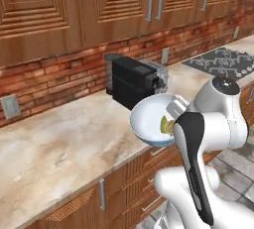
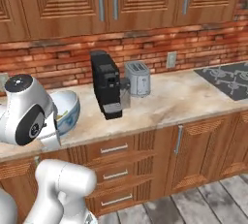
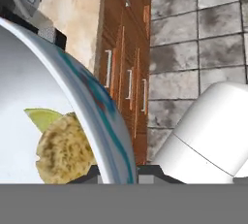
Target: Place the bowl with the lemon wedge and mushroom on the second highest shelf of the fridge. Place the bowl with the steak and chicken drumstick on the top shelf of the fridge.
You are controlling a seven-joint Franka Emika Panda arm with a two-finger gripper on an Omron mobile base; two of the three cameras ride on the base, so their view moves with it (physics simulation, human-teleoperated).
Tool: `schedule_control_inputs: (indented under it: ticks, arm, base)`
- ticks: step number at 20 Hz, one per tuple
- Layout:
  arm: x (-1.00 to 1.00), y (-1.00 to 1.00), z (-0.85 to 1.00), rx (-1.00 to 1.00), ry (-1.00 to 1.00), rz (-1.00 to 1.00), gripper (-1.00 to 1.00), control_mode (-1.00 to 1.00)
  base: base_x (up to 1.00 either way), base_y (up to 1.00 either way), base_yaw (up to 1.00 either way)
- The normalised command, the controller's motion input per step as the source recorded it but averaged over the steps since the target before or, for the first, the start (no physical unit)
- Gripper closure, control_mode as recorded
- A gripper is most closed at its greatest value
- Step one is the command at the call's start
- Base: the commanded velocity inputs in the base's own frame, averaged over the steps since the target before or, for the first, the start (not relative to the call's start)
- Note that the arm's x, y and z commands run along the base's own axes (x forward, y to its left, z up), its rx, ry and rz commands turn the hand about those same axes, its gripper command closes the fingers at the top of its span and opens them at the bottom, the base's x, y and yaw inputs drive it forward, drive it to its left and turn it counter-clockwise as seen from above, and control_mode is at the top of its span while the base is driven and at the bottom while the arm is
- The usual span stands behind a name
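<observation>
My gripper [image 3: 118, 172] is shut on the rim of a white bowl [image 3: 94, 103] with a blue-green pattern on its outside. The bowl is tilted and held in the air off the counter's front edge. Inside it lie a green-yellow lemon wedge [image 3: 41, 117] and a tan mushroom [image 3: 65, 150]. From the left base view the bowl [image 1: 149, 119] faces the camera in front of the coffee machine, with the lemon wedge [image 1: 167, 124] at its right side beside the gripper [image 1: 174, 110]. In the right base view the bowl [image 2: 67, 109] shows partly behind my arm's white upper joint.
A black coffee machine [image 2: 106, 89] and a silver toaster [image 2: 137, 77] stand on the marble counter [image 1: 59, 143] against the brick wall. A dark stovetop [image 2: 227, 77] lies to the right. Wooden drawers [image 2: 116, 162] sit below and wall cabinets [image 1: 74, 10] hang above.
</observation>
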Motion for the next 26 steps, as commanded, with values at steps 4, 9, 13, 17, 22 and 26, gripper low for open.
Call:
schedule_control_inputs:
  ticks: [4,9,13,17,22,26]
  arm:
    - [0.00,0.00,0.00,0.00,0.00,0.00,1.00,1.00]
    - [0.00,0.00,0.00,0.00,0.00,0.00,1.00,1.00]
    - [0.00,0.00,0.00,0.00,0.00,0.00,1.00,1.00]
    - [0.00,0.00,0.00,0.00,0.00,0.00,1.00,1.00]
    - [0.00,0.00,0.00,0.00,0.00,0.00,1.00,1.00]
    - [0.00,0.00,0.00,0.00,0.00,0.00,1.00,1.00]
  base:
    - [0.00,0.00,-0.91]
    - [0.00,-0.27,-0.83]
    - [0.00,-0.87,-0.67]
    - [0.01,-1.00,-0.56]
    - [0.59,-0.92,-0.42]
    - [1.00,-0.43,-0.27]
